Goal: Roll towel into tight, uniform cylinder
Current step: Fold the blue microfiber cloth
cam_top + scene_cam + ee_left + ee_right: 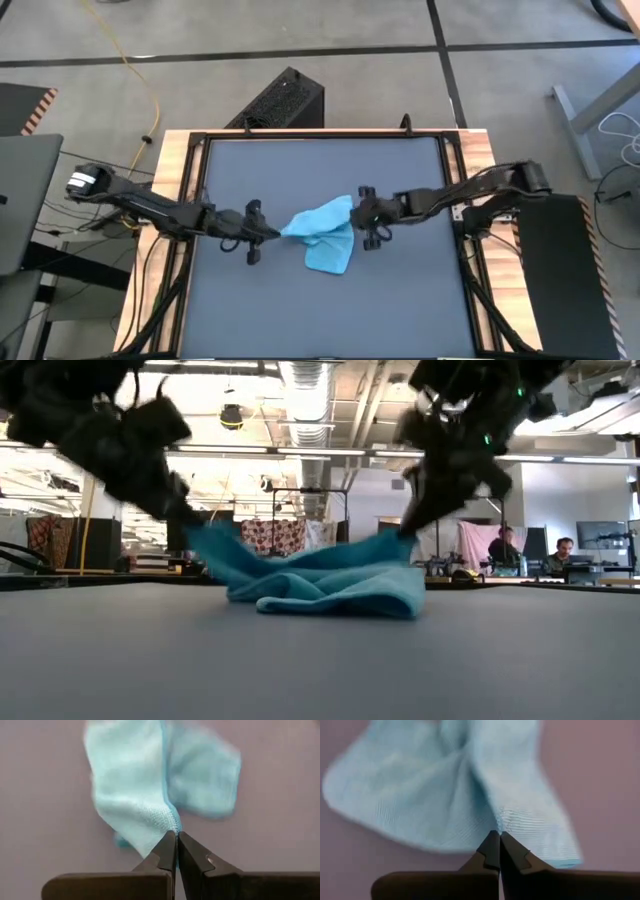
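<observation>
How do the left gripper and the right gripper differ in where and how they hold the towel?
1. The left gripper pinches the towel at its left tip; the right gripper pinches its upper right corner.
2. From above, the left gripper sits nearer the table's front edge than the right gripper.
3. Level across the table, the left gripper lifts its corner slightly higher than the right gripper's.

Both are shut on the towel, whose middle sags crumpled on the table.
</observation>
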Motion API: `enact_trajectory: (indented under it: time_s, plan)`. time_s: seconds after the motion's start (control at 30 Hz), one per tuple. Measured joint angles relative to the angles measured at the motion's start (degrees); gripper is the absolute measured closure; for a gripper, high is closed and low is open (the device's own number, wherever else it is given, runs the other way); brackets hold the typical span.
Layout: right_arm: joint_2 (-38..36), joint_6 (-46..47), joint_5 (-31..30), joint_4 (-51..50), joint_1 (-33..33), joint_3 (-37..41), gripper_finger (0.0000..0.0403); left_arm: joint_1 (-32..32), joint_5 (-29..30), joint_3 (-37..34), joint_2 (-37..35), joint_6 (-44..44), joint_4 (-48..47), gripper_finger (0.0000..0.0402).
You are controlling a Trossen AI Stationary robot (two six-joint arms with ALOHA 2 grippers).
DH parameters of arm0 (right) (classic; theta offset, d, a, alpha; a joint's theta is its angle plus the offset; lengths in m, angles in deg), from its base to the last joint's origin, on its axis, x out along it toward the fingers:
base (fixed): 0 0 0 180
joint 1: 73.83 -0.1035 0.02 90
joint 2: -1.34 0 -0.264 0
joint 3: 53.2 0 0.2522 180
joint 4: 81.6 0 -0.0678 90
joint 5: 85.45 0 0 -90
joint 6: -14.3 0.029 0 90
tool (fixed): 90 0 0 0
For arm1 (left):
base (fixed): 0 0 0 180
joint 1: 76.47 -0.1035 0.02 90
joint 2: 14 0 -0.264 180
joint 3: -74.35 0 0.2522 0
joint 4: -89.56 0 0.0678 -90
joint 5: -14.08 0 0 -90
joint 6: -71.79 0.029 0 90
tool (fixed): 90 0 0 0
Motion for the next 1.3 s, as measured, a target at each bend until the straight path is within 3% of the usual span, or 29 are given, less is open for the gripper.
enact_trajectory:
  time_s: [0.2, 0.37, 0.5, 0.67, 0.87, 1.07, 1.17, 1.3]
  plan:
    - [-9.81, 2.88, 10.08, -1.75, 5.42, -7.66, 0.0392, -2.31, 5.70, 2.46, -13.74, -2.23, 1.74, 0.0401]
    - [-12.14, 3.26, 10.55, -8.59, 11.01, -20.53, 0.0392, -5.29, 11.17, 11.62, -20.23, 0.97, -1.63, 0.0401]
    - [-9.97, 0.26, 10.53, -15.63, 16.27, -32.66, 0.0393, -9.10, 12.85, 23.37, -20.14, 7.82, -9.17, 0.0401]
    - [-3.73, -4.80, 10.49, -24.72, 20.03, -47.45, 0.0394, -14.04, 11.27, 40.55, -14.54, 14.16, -24.60, 0.0401]
    - [3.65, -5.66, 12.32, -35.17, 17.97, -57.03, 0.0394, -15.22, 5.97, 52.65, -6.93, 17.43, -40.31, 0.0401]
    - [8.46, -0.58, 18.72, -47.36, 7.87, -54.31, 0.0394, -10.82, -5.26, 51.50, -1.69, 7.26, -62.39, 0.0401]
    - [10.92, 2.44, 22.57, -46.17, 2.10, -49.59, 0.0394, -5.46, -8.85, 45.29, 0.38, 3.07, -63.34, 0.0401]
    - [14.37, 6.09, 30.08, -39.43, -1.90, -43.46, 0.0394, 1.04, -10.83, 34.74, 2.44, -1.68, -56.19, 0.0401]
